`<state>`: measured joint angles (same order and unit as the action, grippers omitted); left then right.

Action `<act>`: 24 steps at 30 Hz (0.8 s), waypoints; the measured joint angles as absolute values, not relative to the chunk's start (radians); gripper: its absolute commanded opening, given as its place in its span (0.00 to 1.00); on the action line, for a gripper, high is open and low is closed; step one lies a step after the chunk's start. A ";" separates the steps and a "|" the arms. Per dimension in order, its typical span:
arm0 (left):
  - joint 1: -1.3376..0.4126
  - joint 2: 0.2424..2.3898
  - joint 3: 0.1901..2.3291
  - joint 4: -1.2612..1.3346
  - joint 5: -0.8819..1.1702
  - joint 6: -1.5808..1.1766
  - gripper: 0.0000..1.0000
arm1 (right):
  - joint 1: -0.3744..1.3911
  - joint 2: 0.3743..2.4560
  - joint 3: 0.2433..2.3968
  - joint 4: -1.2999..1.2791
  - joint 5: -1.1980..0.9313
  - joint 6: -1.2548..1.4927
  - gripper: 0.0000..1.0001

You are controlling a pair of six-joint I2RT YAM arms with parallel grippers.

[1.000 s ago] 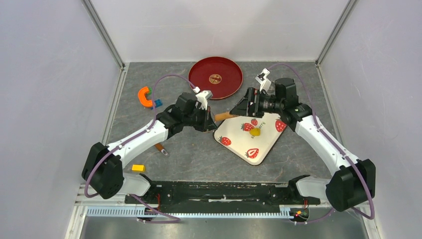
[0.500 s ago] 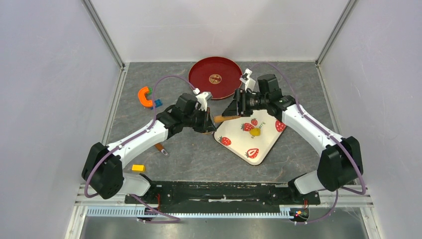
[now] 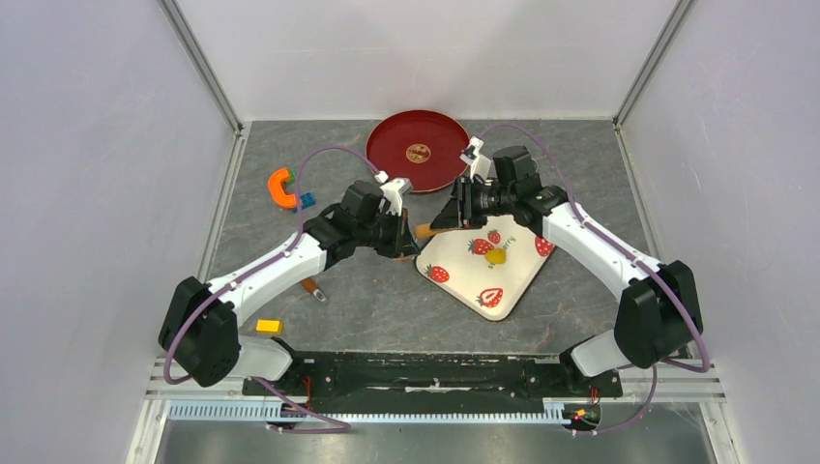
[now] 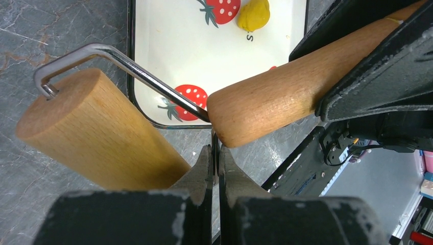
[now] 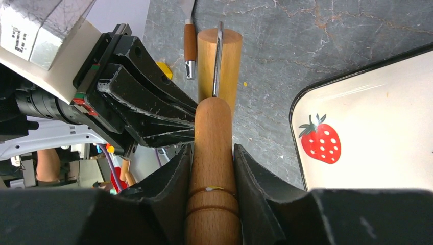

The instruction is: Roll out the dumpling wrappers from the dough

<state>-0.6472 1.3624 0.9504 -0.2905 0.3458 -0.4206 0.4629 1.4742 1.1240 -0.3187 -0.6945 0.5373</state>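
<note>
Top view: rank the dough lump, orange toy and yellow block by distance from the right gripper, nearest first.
From the right gripper:
1. Dough lump, close by, to its right.
2. Orange toy, far left side.
3. Yellow block, left, near the arm bases.

- You see white shells with black joints on the left arm (image 3: 280, 263) and right arm (image 3: 604, 253).
- A purple cable (image 3: 324, 153) trails along each, looping out near the wrist.
- Bulky black shoulder housings (image 3: 203, 333) sit at 8 and 4 o'clock overhead.
- Your left gripper (image 4: 215, 150) and right gripper (image 5: 213, 149) are black, edges chipped grey.
</note>
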 measured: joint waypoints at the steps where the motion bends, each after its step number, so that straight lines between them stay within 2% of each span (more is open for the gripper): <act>1: -0.647 1.362 0.950 -0.291 0.346 -0.421 0.30 | 0.463 1.474 1.124 -0.318 -0.693 0.537 0.00; 2: -0.647 1.362 0.950 -0.291 0.346 -0.419 0.42 | 0.463 1.474 1.124 -0.318 -0.693 0.537 0.00; 6: -0.648 1.354 0.950 -0.272 0.358 -0.422 0.64 | 0.464 1.475 1.121 -0.324 -0.676 0.529 0.00; 9: -0.646 1.333 0.940 -0.230 0.371 -0.442 0.66 | 0.465 1.475 1.110 -0.326 -0.661 0.514 0.00; 15: -0.611 1.287 0.833 0.006 0.416 -0.656 0.66 | 0.433 1.467 1.070 -0.363 -0.593 0.459 0.00; 19: -0.585 1.285 0.715 0.158 0.419 -0.841 0.66 | 0.359 1.431 1.058 -0.411 -0.536 0.422 0.00; 24: -0.578 1.285 0.612 0.187 0.383 -1.021 0.62 | 0.234 1.340 1.058 -0.434 -0.485 0.392 0.00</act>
